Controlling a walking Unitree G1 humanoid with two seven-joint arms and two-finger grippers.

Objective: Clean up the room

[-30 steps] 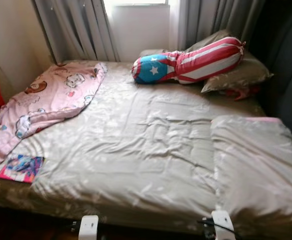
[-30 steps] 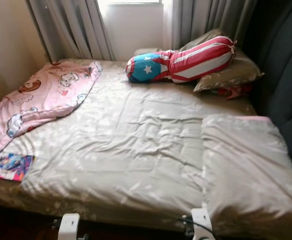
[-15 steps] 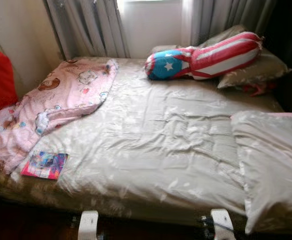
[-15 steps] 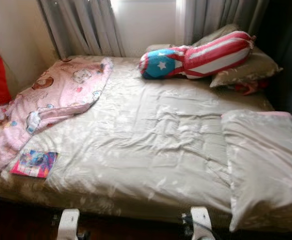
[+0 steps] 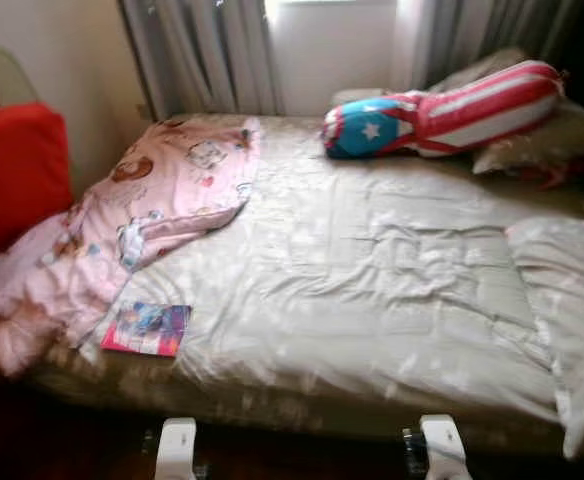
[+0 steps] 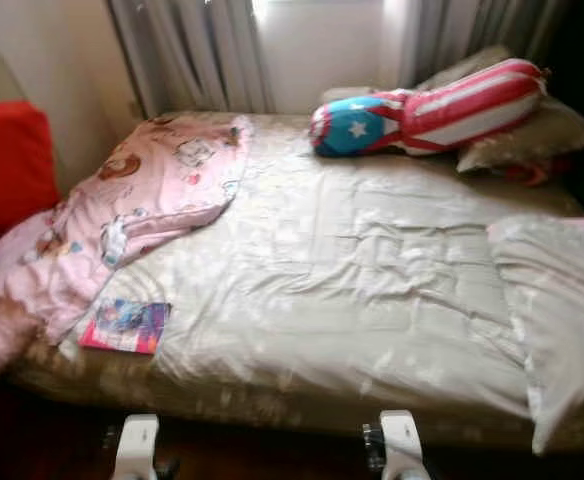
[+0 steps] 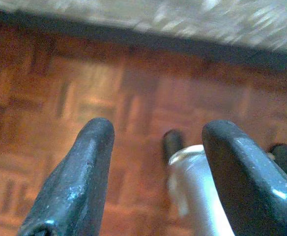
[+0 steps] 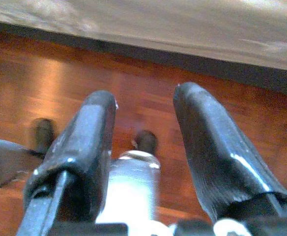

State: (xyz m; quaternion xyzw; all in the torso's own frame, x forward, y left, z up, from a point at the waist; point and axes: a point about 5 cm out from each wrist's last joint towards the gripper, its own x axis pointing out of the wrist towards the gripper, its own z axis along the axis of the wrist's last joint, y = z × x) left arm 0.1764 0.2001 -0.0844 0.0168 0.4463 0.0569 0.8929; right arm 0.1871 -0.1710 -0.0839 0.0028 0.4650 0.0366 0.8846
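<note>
Bedroom's mostly bed (image 5: pixel 372 300), a wrinkly, satiny beige cover, with a soft pink cartoon-print blanket (image 5: pixel 142 215) bunched at its left edge and a thin glossy booklet (image 5: pixel 147 328) lying flat just beside it. Left tool (image 7: pixel 153 182) and right tool (image 8: pixel 143 162) both hang spread apart over the parquet floor (image 7: pixel 60 98), holding nothing. I'd step closer first, then pinch the booklet by an edge.

Head cameras overlook bed (image 5: pixel 372 290); wrist cameras face floor (image 7: pixel 84 98).

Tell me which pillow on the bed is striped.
The long bolster by the window: red and white stripes with a blue starred end. The pillow under it and the near one are plain beige.
</note>
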